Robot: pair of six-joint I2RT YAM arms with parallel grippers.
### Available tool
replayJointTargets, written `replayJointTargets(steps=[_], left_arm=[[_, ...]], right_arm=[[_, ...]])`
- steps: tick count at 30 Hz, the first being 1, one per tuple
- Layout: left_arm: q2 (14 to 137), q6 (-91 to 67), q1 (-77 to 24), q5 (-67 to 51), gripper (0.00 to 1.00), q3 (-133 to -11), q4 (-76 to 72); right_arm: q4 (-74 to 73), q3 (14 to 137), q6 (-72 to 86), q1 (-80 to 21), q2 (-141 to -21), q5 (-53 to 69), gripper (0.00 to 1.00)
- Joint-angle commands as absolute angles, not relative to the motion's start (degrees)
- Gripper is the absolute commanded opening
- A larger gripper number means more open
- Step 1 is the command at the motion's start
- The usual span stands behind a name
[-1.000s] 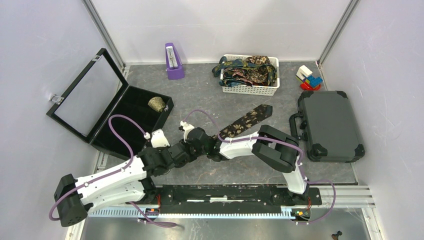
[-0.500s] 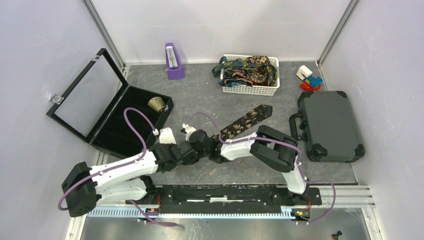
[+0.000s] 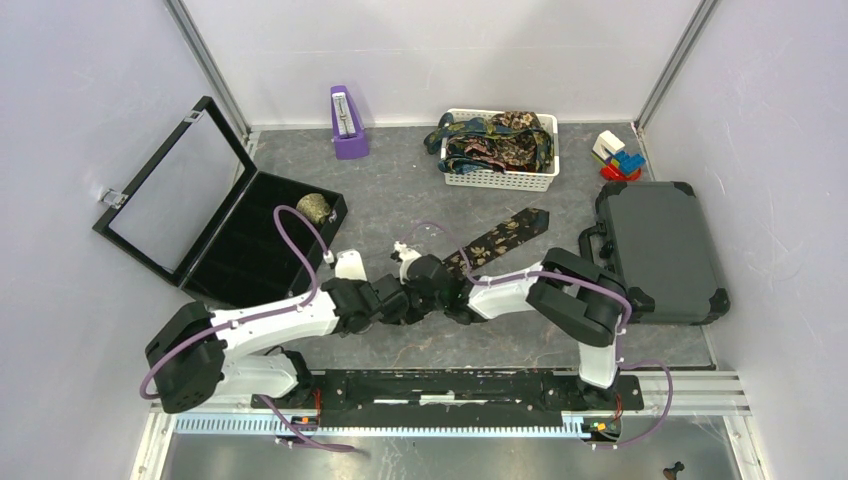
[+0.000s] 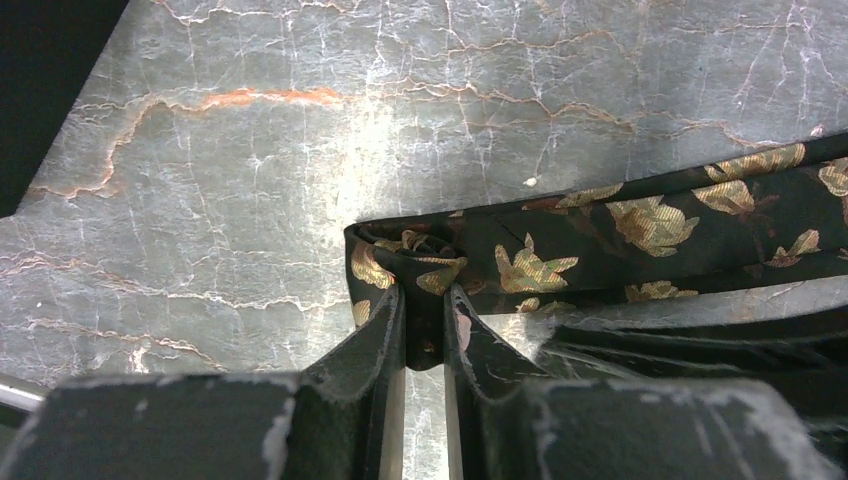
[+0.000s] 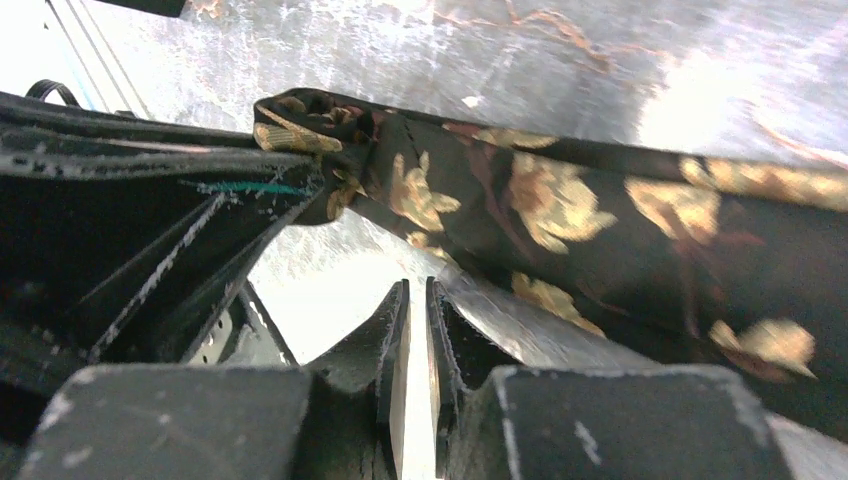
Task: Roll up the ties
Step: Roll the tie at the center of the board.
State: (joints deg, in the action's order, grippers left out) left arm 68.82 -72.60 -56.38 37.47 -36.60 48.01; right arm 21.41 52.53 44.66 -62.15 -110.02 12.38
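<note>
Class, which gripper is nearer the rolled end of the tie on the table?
Left. The left gripper pinches the rolled end. The right gripper sits closed beside the tie, further along it, gripping nothing.

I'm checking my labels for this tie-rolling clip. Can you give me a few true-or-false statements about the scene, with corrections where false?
1. The left gripper is clamped on the curled end of the tie. True.
2. The grey case is open. False: its lid is shut.
3. The white basket holds more ties. True.
4. The black display case is empty. False: one rolled tie lies in it.
</note>
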Motion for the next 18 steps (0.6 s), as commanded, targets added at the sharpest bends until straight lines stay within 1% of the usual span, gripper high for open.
replayJointTargets(steps=[1, 6, 9, 14, 16, 18], left_arm=[[71.10, -69.96, -56.51, 38.29, 0.02, -38.50, 45.29], [72.70, -69.22, -56.50, 37.86, 0.03, -38.41, 42.80], [73.94, -68.53, -56.51, 37.32, 0.06, -38.63, 40.95], [75.38, -67.72, -56.47, 36.33, 0.23, -38.96, 38.49], [75.79, -67.56, -56.50, 36.02, 0.28, -39.04, 38.01], [75.88, -67.42, -56.51, 35.95, 0.30, -39.39, 37.92]], right_arm=[[20.30, 49.02, 42.76, -61.16, -103.85, 10.58, 0.17], [20.12, 43.60, 42.08, -59.56, -99.07, 9.41, 0.17], [20.17, 40.93, 41.72, -59.11, -96.71, 8.73, 0.17], [20.06, 38.10, 41.61, -58.69, -94.59, 7.85, 0.17], [20.14, 37.51, 41.63, -58.62, -93.96, 7.53, 0.17], [20.00, 37.27, 41.57, -58.60, -93.42, 7.46, 0.17]])
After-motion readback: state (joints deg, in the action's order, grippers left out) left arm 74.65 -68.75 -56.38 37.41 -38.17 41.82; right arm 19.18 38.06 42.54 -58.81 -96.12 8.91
